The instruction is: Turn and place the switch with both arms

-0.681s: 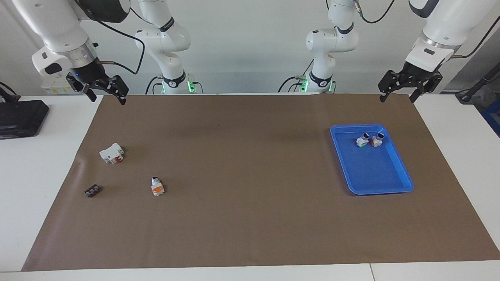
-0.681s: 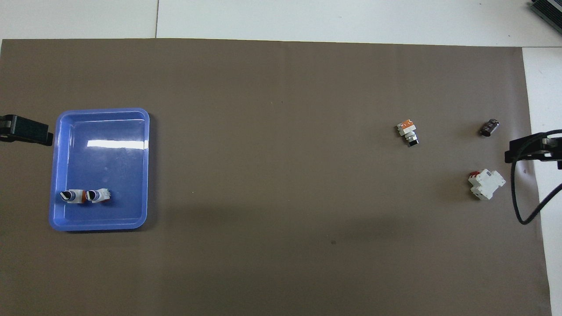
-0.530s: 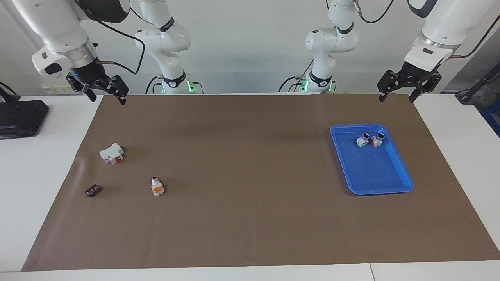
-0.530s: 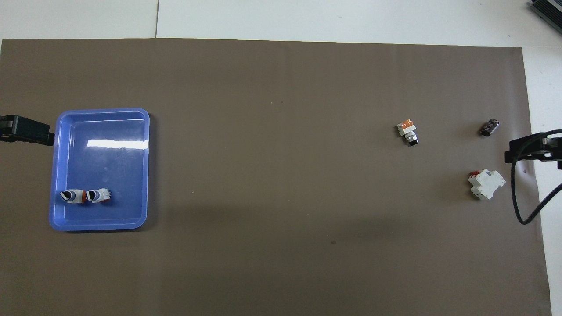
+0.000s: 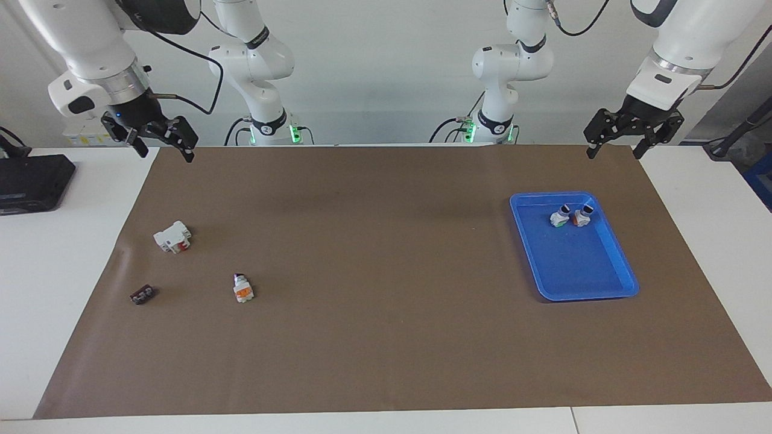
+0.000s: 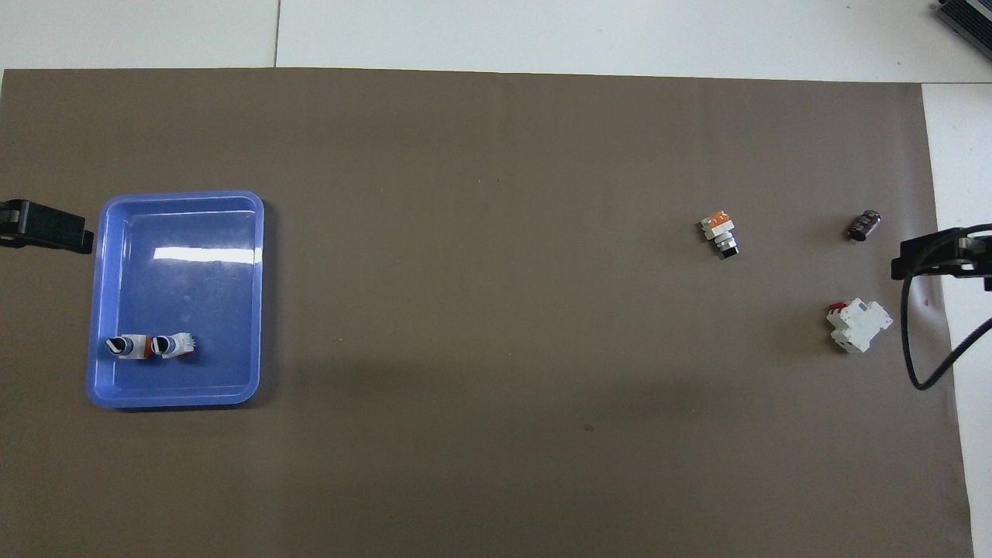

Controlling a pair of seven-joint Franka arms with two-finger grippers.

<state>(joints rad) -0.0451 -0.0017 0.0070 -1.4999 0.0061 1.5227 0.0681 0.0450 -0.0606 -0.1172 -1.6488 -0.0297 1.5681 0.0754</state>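
The switch [image 5: 242, 288] lies on the brown mat toward the right arm's end, its orange face up and its dark knob pointing toward the robots; it also shows in the overhead view [image 6: 720, 235]. My right gripper [image 5: 166, 149] hangs open and empty, high over the mat's edge at the right arm's end, well apart from the switch. My left gripper [image 5: 613, 152] hangs open and empty, high over the mat's edge at the left arm's end, beside the blue tray [image 5: 579, 265]. Only one finger of each shows in the overhead view, right [image 6: 930, 256] and left [image 6: 46, 229].
The blue tray [image 6: 178, 294] holds two similar small switches [image 5: 560, 217] [image 5: 582, 216] side by side at its end nearer the robots. A bigger white block with a red part [image 5: 172, 236] and a tiny dark piece [image 5: 142, 295] lie near the switch. A black box [image 5: 33, 181] sits off the mat.
My right gripper has drifted slightly, both grippers staying high and open. Nothing on the mat or in the tray has moved.
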